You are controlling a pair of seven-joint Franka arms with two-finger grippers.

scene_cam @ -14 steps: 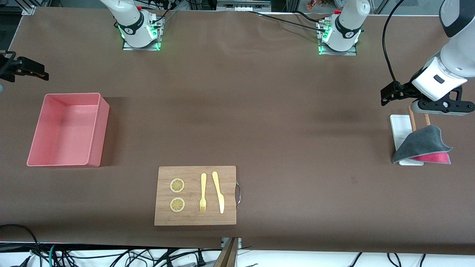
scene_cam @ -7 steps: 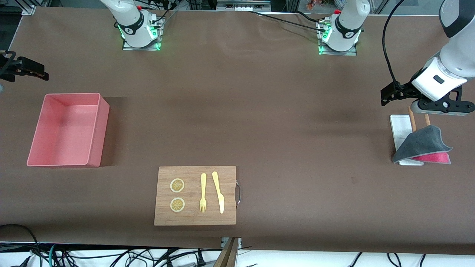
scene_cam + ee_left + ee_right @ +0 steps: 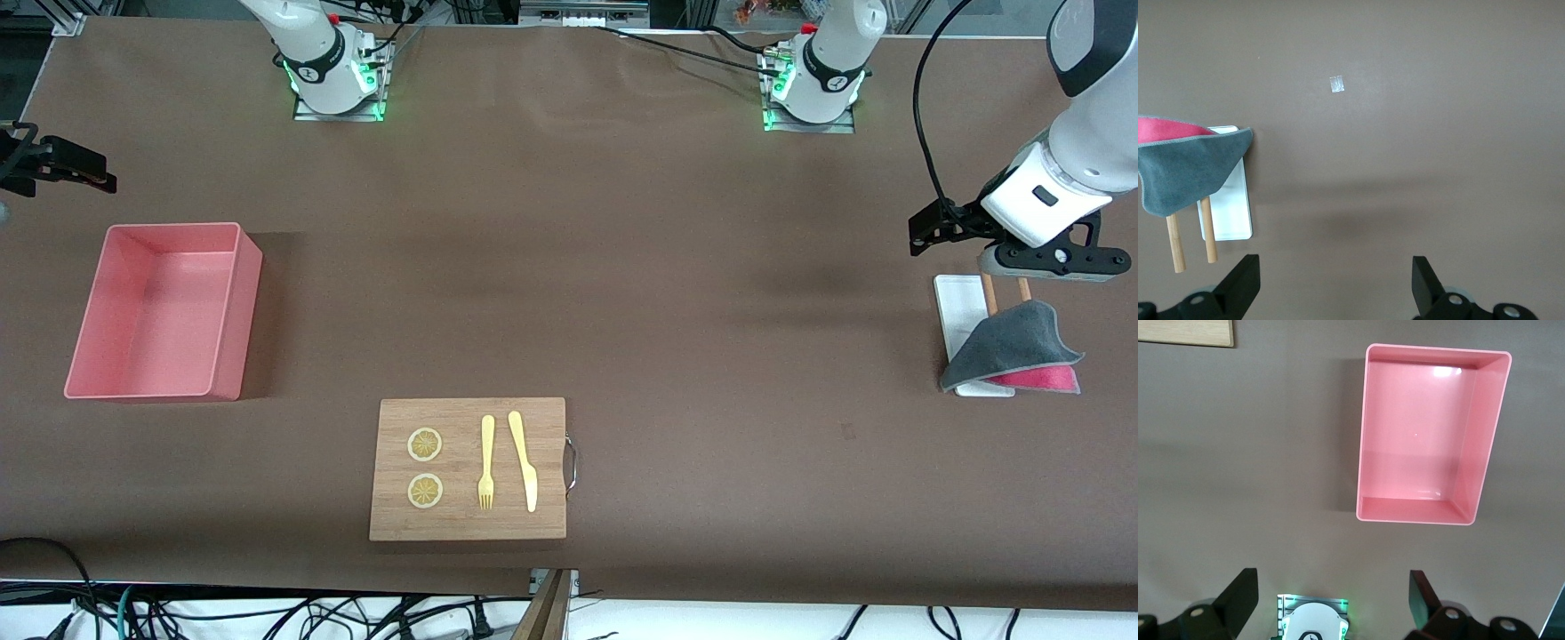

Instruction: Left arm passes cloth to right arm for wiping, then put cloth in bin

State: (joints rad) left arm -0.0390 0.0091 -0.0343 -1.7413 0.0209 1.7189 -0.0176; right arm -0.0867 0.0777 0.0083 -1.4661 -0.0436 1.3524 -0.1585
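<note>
The cloth (image 3: 1012, 342), grey with a pinkish-red underside, lies draped over two wooden sticks and a small white tray (image 3: 953, 307) at the left arm's end of the table. In the left wrist view the cloth (image 3: 1185, 175) sits off to one side of the fingers. My left gripper (image 3: 1047, 260) (image 3: 1336, 270) hovers open and empty above the table, just beside the sticks. The pink bin (image 3: 238, 311) (image 3: 1483, 440) is empty at the right arm's end. My right gripper (image 3: 76, 171) (image 3: 1331, 585) waits open in the air over the table edge beside the bin.
A wooden board (image 3: 467, 524) near the front edge carries two lemon slices (image 3: 425, 444), a yellow fork (image 3: 486, 462) and a yellow knife (image 3: 524, 462). Both arm bases (image 3: 338, 76) stand along the side farthest from the front camera. A small tape scrap (image 3: 1336, 84) lies on the brown mat.
The left arm's wrist and gripper have barely moved above the sticks. The cloth, bin, board and right gripper have not moved.
</note>
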